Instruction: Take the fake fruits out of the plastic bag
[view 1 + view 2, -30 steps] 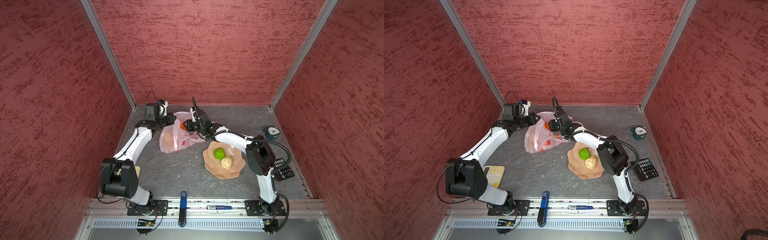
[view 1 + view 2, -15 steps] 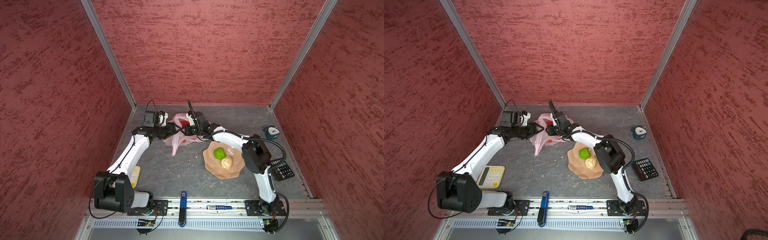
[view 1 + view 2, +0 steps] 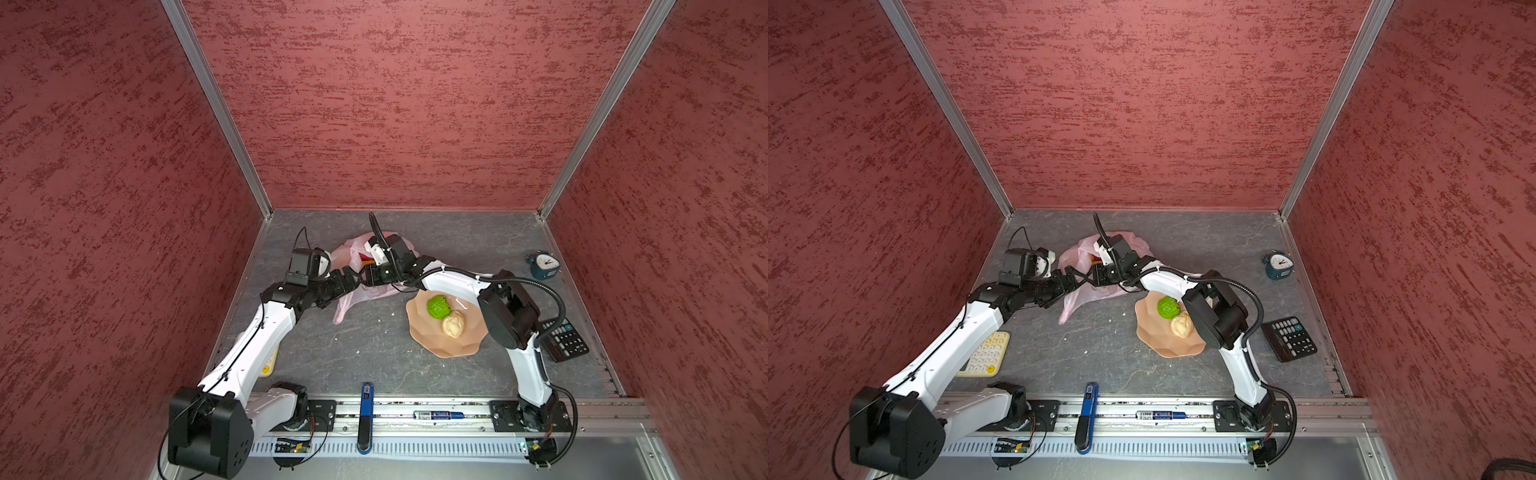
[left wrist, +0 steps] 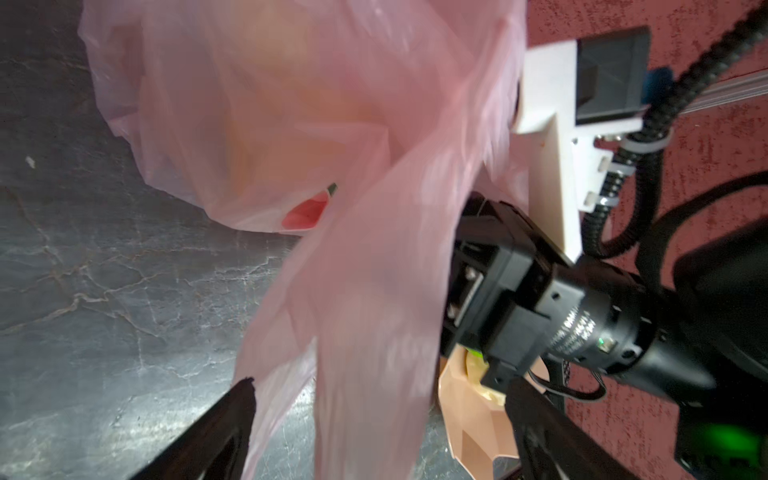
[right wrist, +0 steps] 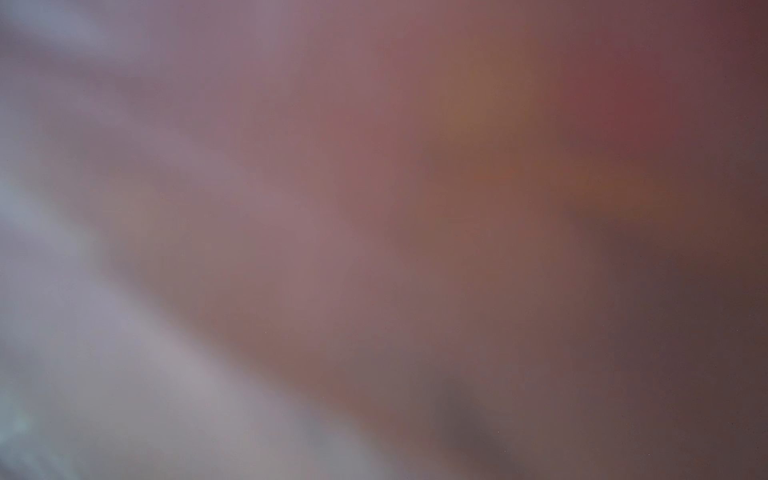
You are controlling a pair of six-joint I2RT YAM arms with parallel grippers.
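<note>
A: What lies nearest, along the lower edge of both top views?
B: A silver aluminium rail (image 3: 473, 409) carrying both arm bases, with a blue-and-black handled tool (image 3: 365, 415) across it. Above it spreads the dark grey, stone-veined tabletop (image 3: 353, 353).
A: And on that surface?
B: Right of centre, a peach scalloped plastic dish (image 3: 440, 347) holds a green lumpy ball (image 3: 438, 306) touching a cream-beige lumpy ball (image 3: 453, 324). A black calculator (image 3: 565, 338) lies at its right. In the middle the thin pale pink plastic bag (image 3: 344, 254) lies crumpled, with only an orange-red glimpse at its mouth. Upper right stands a small blue alarm clock (image 3: 544, 266). Mottled red textured walls (image 3: 395, 104) close in behind.
A: The grippers?
B: The left gripper (image 4: 380, 386) is spread wide, and a loose strip of bag hangs unpinched between its fingers. The right gripper (image 3: 371, 275) is against the bag, but whether it grips I cannot tell.
A: Do the views differ?
B: A cream push-button calculator (image 3: 986, 353) shows plainly in a top view, lower left. Only the left wrist view shows a red fruit print (image 4: 305, 214). The right wrist view is pinkish blur.
</note>
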